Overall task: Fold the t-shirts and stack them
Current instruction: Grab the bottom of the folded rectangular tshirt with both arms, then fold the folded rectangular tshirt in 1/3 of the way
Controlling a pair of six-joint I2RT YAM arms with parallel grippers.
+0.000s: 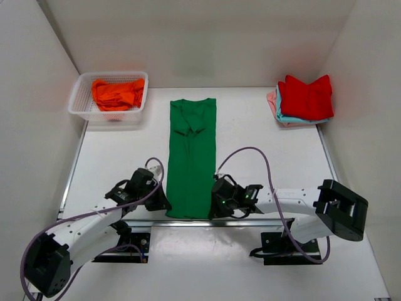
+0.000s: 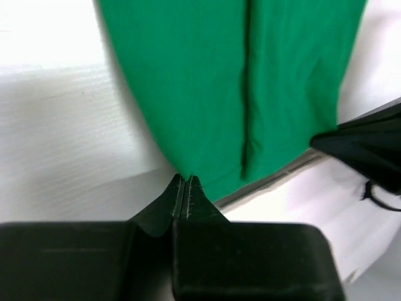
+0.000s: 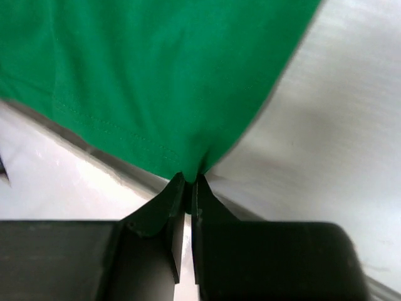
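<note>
A bright green t-shirt (image 1: 192,157) lies as a long narrow strip down the middle of the table, collar end far, hem end near. My left gripper (image 1: 165,205) is shut on its near left corner; in the left wrist view the jaws (image 2: 186,179) meet on the edge of the green cloth (image 2: 238,81). At the near right corner, my right gripper (image 1: 213,205) is shut too, with a pinch of green cloth (image 3: 156,75) between its fingertips (image 3: 190,179). A red t-shirt (image 1: 306,97) tops a folded stack at the back right, over light blue and pink ones.
A white mesh basket (image 1: 78,103) at the back left holds a crumpled orange t-shirt (image 1: 116,93). The table's near edge runs just below the green hem. White walls close in both sides. The right gripper's black body (image 2: 369,150) shows in the left wrist view.
</note>
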